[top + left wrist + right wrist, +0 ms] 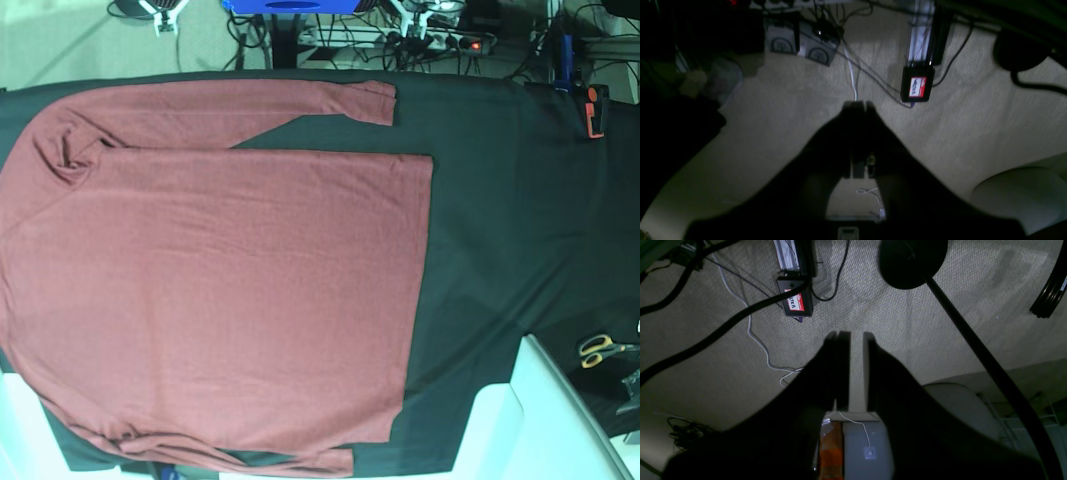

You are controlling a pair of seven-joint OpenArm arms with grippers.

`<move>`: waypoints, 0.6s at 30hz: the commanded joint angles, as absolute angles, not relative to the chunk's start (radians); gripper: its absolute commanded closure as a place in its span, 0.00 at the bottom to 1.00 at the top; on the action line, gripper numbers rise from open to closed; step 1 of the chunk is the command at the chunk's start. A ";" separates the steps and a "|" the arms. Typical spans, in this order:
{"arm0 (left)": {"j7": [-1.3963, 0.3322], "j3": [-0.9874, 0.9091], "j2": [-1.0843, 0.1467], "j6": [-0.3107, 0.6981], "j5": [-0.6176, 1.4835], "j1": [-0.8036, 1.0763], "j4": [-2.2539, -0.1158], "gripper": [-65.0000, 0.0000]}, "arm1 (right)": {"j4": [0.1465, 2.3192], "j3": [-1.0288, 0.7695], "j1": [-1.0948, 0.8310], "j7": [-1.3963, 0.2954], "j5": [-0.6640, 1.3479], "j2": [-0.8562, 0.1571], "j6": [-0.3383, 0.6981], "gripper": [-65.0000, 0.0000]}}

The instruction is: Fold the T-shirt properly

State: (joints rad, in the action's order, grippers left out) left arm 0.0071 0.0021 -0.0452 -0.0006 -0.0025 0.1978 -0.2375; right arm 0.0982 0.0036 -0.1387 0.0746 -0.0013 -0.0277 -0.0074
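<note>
The T-shirt (220, 290) is brick-red and long-sleeved. It lies spread flat on the black cloth (500, 220) in the base view, hem toward the right, one sleeve along the top edge and one along the bottom. Only the tips of both arms show at the top edge of that view. In the left wrist view my left gripper (858, 105) is shut, fingertips together, empty, hanging over beige carpet. In the right wrist view my right gripper (857, 336) also hangs over carpet, its fingers a narrow gap apart with nothing between them. No shirt shows in either wrist view.
Scissors (600, 348) lie at the cloth's right edge, and an orange clamp (596, 110) sits at the top right. A white surface (540, 420) juts in at the lower right. On the floor are cables, a black box with a red label (795, 301) and a round black stand base (912, 260).
</note>
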 commanded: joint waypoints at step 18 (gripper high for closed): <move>0.008 0.005 -0.050 -0.005 0.001 0.220 -0.240 1.00 | 0.133 -0.001 -0.177 0.079 0.001 -0.036 -0.008 0.91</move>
